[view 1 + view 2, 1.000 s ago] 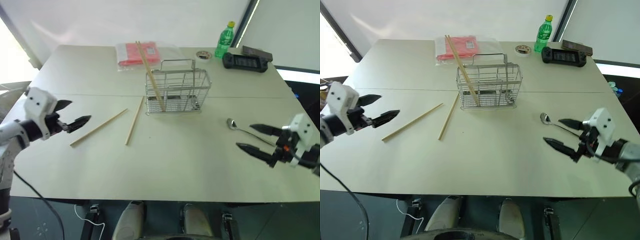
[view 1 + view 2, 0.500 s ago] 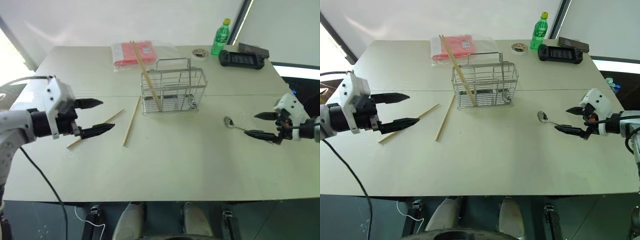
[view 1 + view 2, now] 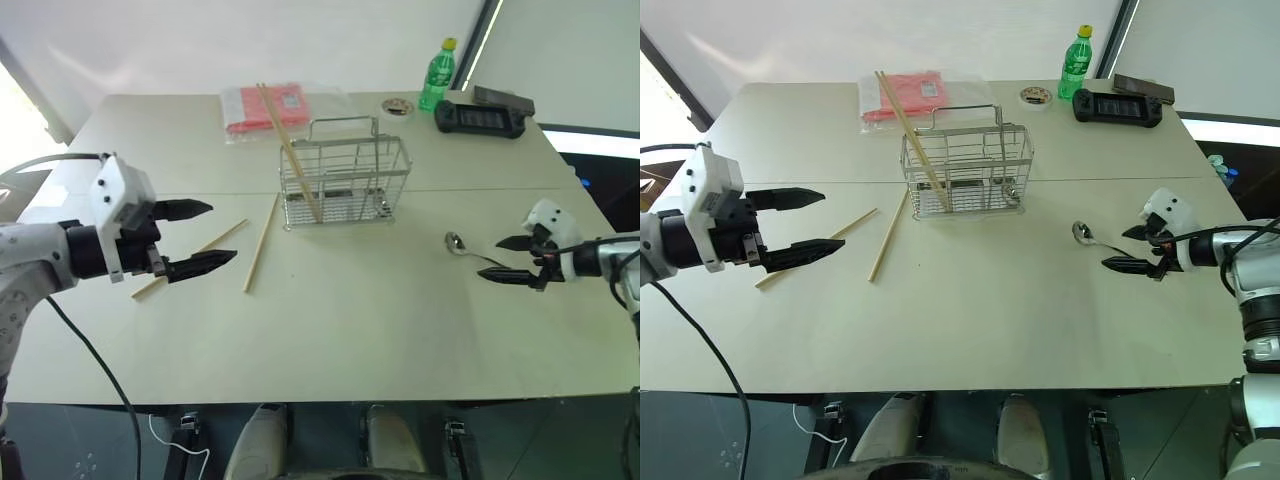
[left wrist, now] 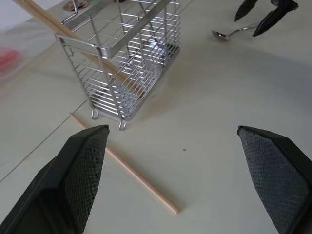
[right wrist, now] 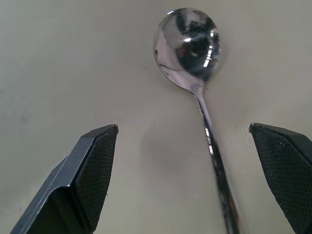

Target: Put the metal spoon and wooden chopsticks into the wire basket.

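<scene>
Step in hand, by my reading: right gripper [image 3: 1132,251] picking up the metal spoon [image 3: 1095,241]. Jaws spread wide, nothing between them but table and the spoon's handle. To do it well: lower straight onto the thin handle, keep it centred between the two fingers, close near mid-handle so the round bowl does not tip the spoon out, then lift clear before crossing to the wire basket [image 3: 965,170]

Spoon lies flat on the table [image 3: 970,320], right of the basket; bowl to the left, handle running right into the open jaws

Left gripper [image 3: 205,236] also wide open, empty, hanging above the near-left loose chopstick [image 3: 190,257]. Second loose chopstick [image 3: 262,243] just right of it. Two chopsticks [image 3: 288,150] already lean in the basket
</scene>
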